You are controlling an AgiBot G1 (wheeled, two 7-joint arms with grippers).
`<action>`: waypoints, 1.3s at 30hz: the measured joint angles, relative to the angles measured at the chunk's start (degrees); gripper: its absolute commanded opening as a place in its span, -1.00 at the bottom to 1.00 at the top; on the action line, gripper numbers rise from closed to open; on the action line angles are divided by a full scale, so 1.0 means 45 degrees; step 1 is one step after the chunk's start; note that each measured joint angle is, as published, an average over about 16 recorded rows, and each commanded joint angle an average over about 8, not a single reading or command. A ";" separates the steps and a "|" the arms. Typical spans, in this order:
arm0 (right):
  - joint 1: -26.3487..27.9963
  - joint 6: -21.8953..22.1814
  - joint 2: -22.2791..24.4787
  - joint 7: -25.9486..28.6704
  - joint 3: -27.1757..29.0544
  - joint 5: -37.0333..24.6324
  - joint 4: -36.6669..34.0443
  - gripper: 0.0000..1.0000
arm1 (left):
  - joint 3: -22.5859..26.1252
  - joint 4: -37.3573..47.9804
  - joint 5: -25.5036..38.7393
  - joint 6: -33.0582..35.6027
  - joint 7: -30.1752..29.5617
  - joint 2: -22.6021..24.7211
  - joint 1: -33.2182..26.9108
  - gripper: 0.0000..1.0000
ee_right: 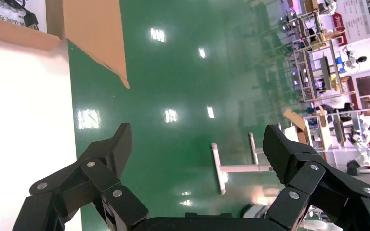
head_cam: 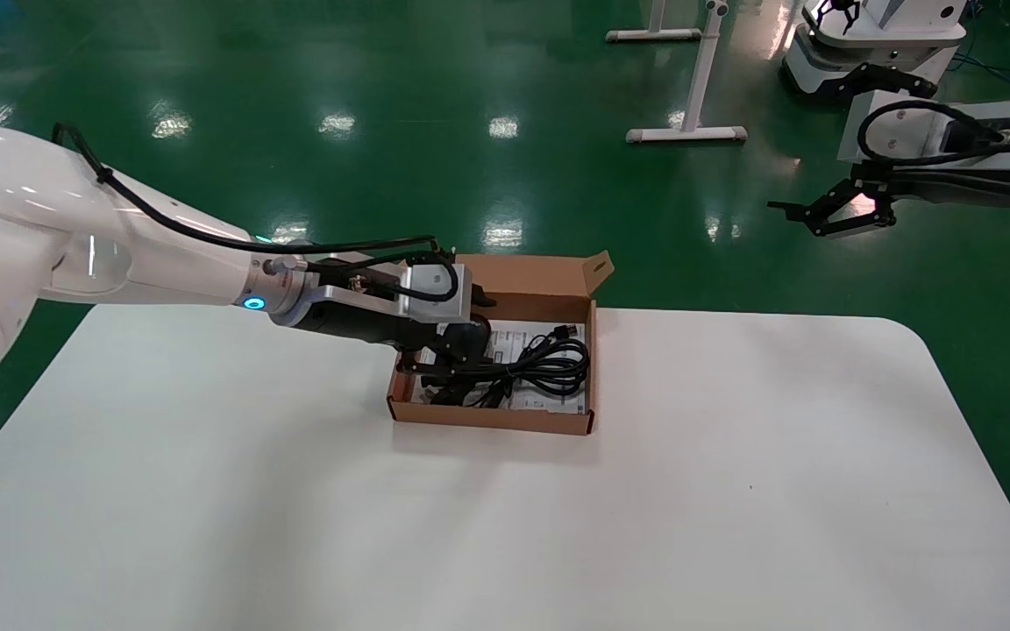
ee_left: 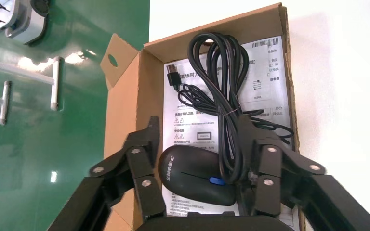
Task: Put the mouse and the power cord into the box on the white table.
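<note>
The brown box (head_cam: 487,419) stands open near the far edge of the white table (head_cam: 733,491), its bottom lined with a printed sheet (ee_left: 195,120). My left gripper (head_cam: 448,364) reaches down into it. In the left wrist view the black mouse (ee_left: 192,175) with a blue wheel sits low on the sheet between the left gripper's (ee_left: 199,124) fingers, which are opening. The coiled black power cord (ee_left: 221,72) lies in the box beside a thin cable with a USB plug (ee_left: 172,77); some strands run between the mouse and one finger (ee_left: 265,163).
My right gripper (head_cam: 794,219) hangs open over the green floor, beyond the table's far right corner. The box's flap (head_cam: 597,267) stands up at the back. White stand legs (head_cam: 687,133) and another robot (head_cam: 873,44) are on the floor behind.
</note>
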 measured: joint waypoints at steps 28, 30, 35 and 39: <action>-0.4753 -0.1646 0.2052 0.5927 0.2271 0.3321 0.6895 1.00 | -0.2924 -0.6385 -0.4119 0.1612 -0.4187 -0.3993 0.3925 1.00; -0.5125 -0.1775 0.2213 0.6392 0.2448 0.3581 0.7435 1.00 | -0.3153 -0.6885 -0.4441 0.1738 -0.4515 -0.4306 0.4232 1.00; -0.6053 -0.2096 0.2613 0.7549 0.2892 0.4229 0.8781 1.00 | -0.3723 -0.8131 -0.5245 0.2053 -0.5332 -0.5085 0.4998 1.00; -0.6801 -0.2356 0.2936 0.8482 0.3249 0.4752 0.9866 1.00 | -0.4183 -0.9136 -0.5893 0.2307 -0.5991 -0.5713 0.5616 1.00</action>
